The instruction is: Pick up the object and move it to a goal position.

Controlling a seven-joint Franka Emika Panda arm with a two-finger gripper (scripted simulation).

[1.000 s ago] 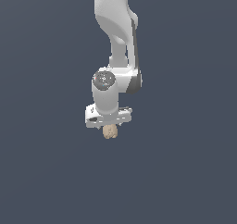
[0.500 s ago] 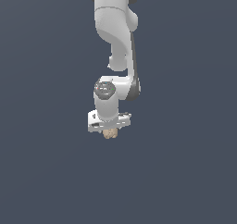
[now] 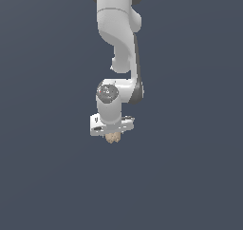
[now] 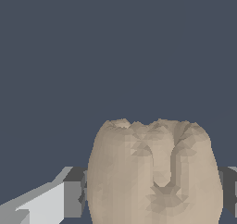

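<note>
The object [image 3: 112, 138] is a small tan lumpy lump with a crease. In the exterior view it pokes out just under my white gripper [image 3: 112, 135], which points down from the white arm. In the wrist view the object [image 4: 155, 172] fills the space between my two fingers [image 4: 69, 197], which press on both its sides. The gripper is shut on the object. Its upper part is hidden inside the hand in the exterior view.
A plain dark grey-blue surface [image 3: 190, 177] lies all around in both views. No other objects show.
The arm has stretched and lowered, so the gripper has moved a little down over the object in the exterior view. The fingers have closed on the object.
</note>
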